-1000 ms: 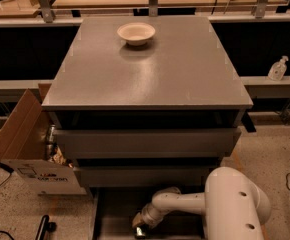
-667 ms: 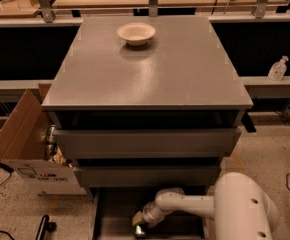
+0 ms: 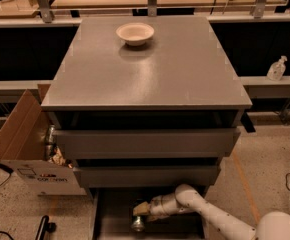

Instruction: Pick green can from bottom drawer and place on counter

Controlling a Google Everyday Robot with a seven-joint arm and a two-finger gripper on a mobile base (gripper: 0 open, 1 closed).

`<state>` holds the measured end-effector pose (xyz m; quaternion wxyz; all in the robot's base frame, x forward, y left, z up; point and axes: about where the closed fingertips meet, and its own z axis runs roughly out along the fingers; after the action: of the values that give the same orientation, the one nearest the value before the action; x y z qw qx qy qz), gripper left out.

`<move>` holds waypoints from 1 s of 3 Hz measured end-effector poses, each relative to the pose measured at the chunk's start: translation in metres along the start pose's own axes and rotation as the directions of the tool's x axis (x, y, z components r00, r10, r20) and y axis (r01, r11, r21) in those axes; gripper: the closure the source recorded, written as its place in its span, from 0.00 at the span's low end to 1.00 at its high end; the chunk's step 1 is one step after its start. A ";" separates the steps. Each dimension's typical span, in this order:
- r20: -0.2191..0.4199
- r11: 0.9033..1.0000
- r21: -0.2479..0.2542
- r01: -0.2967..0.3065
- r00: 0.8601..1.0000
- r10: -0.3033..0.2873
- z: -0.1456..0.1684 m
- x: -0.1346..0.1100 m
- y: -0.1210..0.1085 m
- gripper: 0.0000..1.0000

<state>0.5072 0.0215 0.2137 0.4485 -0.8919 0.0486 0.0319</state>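
Observation:
The bottom drawer [image 3: 112, 211] is pulled out at the bottom of the view, with a dark floor and low side walls. A small can [image 3: 137, 224] is in it and shows a silver end; its green body is hard to make out. My gripper [image 3: 141, 210] reaches into the drawer from the right on the white arm [image 3: 210, 215], directly above and behind the can. I cannot tell whether it touches the can. The grey counter [image 3: 150, 74] is the cabinet's broad top, above the drawers.
A white bowl [image 3: 135, 33] sits at the back of the counter. Two wider grey drawer fronts [image 3: 145, 143] hang over the bottom drawer. An open cardboard box [image 3: 22, 146] stands to the cabinet's left. A clear pump bottle [image 3: 276, 68] stands on a ledge at the right.
The bulky white arm link has shifted to the lower right, partly out of view. The gripper stays in the bottom drawer by the can, but higher.

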 end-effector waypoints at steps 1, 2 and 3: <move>-0.061 0.979 0.120 0.162 0.986 -0.156 -0.053 0.004 -0.046 0.90; -0.086 0.927 0.164 0.336 0.941 -0.326 -0.095 -0.023 -0.096 1.00; -0.131 0.852 0.170 0.494 0.869 -0.478 -0.138 -0.056 -0.145 1.00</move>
<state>0.4698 -0.0001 0.4175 0.5259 -0.8266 -0.1567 -0.1249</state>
